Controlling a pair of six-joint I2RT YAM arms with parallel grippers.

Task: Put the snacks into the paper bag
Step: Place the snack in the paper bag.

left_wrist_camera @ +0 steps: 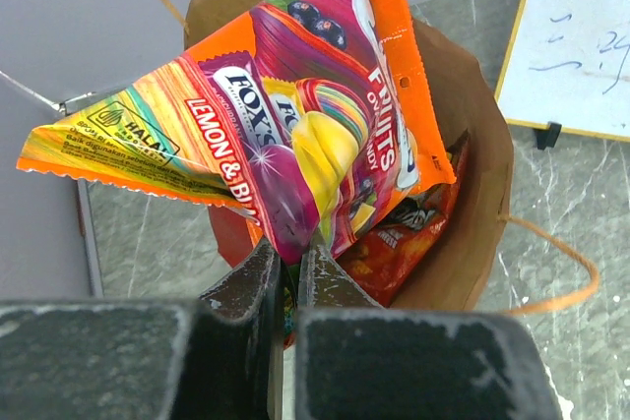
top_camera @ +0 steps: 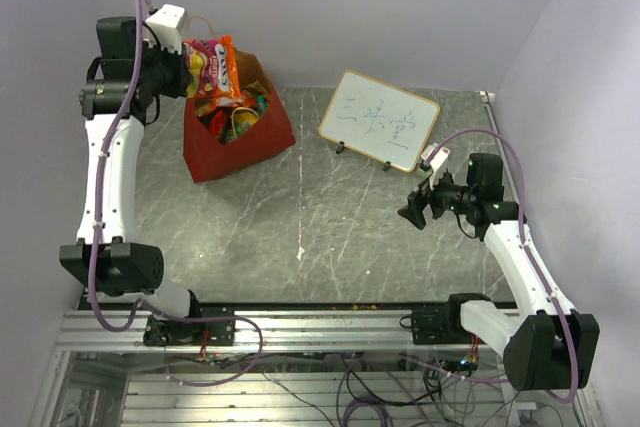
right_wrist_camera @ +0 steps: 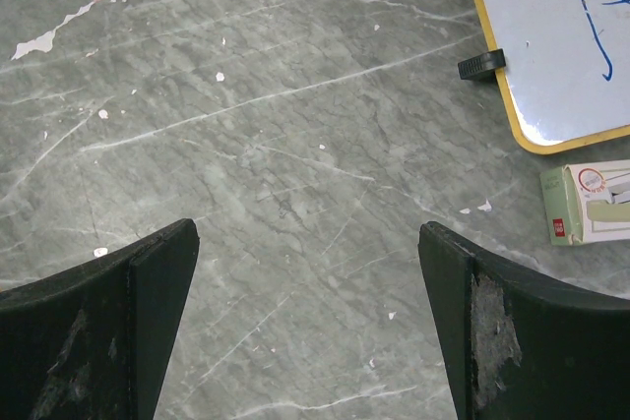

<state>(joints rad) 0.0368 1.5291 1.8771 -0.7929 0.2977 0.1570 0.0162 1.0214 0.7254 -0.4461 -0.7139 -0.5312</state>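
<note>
The paper bag (top_camera: 215, 157), red outside and brown inside (left_wrist_camera: 472, 194), stands at the back left of the table with snacks inside, among them an orange-red chip packet (left_wrist_camera: 404, 243). Above its mouth hangs a bright orange Fox's candy packet (left_wrist_camera: 285, 135) (top_camera: 215, 67). My left gripper (left_wrist_camera: 290, 255) (top_camera: 190, 72) is shut on that packet's lower edge. My right gripper (right_wrist_camera: 307, 272) (top_camera: 412, 212) hovers open over bare table on the right, nothing between its fingers.
A yellow-framed whiteboard (top_camera: 380, 119) (right_wrist_camera: 551, 36) with writing stands at the back centre-right. A small white box (right_wrist_camera: 586, 204) lies next to it, close to my right gripper. The bag's tan loop handles stand at its back and front rims.
</note>
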